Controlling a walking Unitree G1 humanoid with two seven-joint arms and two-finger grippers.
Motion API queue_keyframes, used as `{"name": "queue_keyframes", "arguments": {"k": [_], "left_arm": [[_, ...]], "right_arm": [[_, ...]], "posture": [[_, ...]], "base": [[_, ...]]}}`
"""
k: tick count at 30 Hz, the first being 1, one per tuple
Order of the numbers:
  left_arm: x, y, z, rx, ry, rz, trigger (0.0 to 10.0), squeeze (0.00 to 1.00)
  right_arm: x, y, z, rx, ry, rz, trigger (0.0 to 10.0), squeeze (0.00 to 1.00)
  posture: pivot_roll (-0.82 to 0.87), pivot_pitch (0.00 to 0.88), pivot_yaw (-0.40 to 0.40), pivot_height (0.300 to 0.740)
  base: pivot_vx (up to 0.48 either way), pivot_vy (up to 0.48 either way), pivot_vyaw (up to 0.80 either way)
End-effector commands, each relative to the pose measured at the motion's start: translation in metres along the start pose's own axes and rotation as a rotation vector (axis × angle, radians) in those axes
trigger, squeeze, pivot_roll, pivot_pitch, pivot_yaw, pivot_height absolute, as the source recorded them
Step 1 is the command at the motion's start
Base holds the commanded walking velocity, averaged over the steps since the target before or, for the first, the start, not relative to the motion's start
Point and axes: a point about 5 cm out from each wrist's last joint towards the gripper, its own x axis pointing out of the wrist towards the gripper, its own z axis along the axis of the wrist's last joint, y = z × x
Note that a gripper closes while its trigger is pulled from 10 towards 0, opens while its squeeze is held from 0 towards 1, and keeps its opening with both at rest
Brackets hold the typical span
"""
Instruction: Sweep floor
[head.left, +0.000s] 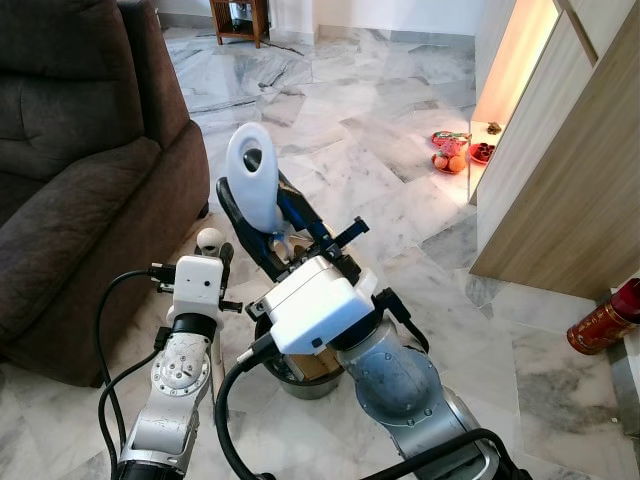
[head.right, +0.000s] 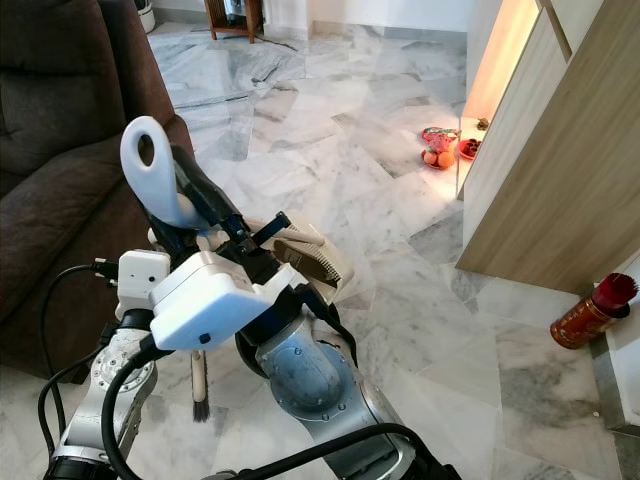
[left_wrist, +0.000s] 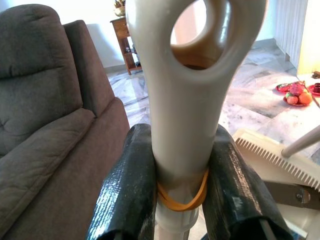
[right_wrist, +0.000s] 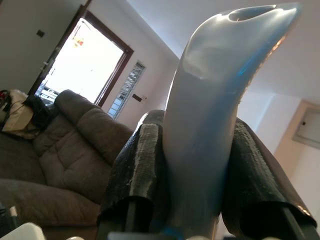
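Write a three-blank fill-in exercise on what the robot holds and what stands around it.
1. The left hand is shut on a cream broom handle with an ___ rubber band around it.
2. The pale dustpan handle is clamped in the ___ hand.
3. The dark brown sofa stands on the robot's ___ side.

Missing words: orange; right; left.

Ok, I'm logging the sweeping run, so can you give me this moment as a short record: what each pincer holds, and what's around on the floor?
left pincer: shut on beige handle, which has a rubber band around it
right pincer: shut on pale blue handle
dustpan: beige, comb-toothed edge, beside the right arm
floor: pale marble tiles
sofa: brown, on the robot's left
fruit plates: on the floor by the wooden cabinet
red cylinder: standing at the far right
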Motion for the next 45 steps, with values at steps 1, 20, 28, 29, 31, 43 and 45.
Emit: {"name": "queue_keyframes", "arguments": {"k": [1,20,28,29,31,43,45], "left_arm": [[0.0,0.003,0.008,0.037,-0.053,0.003,10.0,0.0],[0.0,0.002,0.008,0.038,-0.053,0.002,10.0,0.0],[0.0,0.002,0.009,0.037,-0.056,0.001,10.0,0.0],[0.0,0.002,0.009,0.037,-0.056,0.001,10.0,0.0],[0.0,0.002,0.009,0.037,-0.056,0.001,10.0,0.0],[-0.008,0.006,0.012,0.029,-0.072,-0.012,10.0,0.0],[-0.011,0.008,0.011,0.027,-0.065,-0.013,10.0,0.0]], "right_arm": [[0.003,-0.002,0.02,-0.044,-0.117,0.01,10.0,0.0],[0.002,-0.013,0.005,-0.221,-0.067,-0.015,10.0,0.0],[0.0,-0.063,-0.026,-0.278,0.09,-0.248,10.0,0.0],[-0.002,-0.068,-0.031,-0.288,0.11,-0.265,10.0,0.0],[-0.006,-0.078,-0.038,-0.299,0.142,-0.301,10.0,0.0],[-0.059,-0.105,-0.099,-0.236,0.432,-0.489,10.0,0.0],[-0.067,-0.107,-0.107,-0.209,0.469,-0.526,10.0,0.0]], "posture": [[0.09,0.155,0.028,0.74],[0.09,0.15,0.025,0.74],[0.08,0.138,0.026,0.74],[0.09,0.137,0.027,0.74],[0.09,0.137,0.027,0.74],[0.1,0.122,0.028,0.74],[0.09,0.121,0.03,0.74]], "base": [[0.0,0.0,0.0],[0.0,0.0,0.0],[0.0,0.0,0.0],[0.0,0.0,0.0],[0.0,0.0,0.0],[0.0,0.0,0.0],[0.0,0.0,0.0]]}}
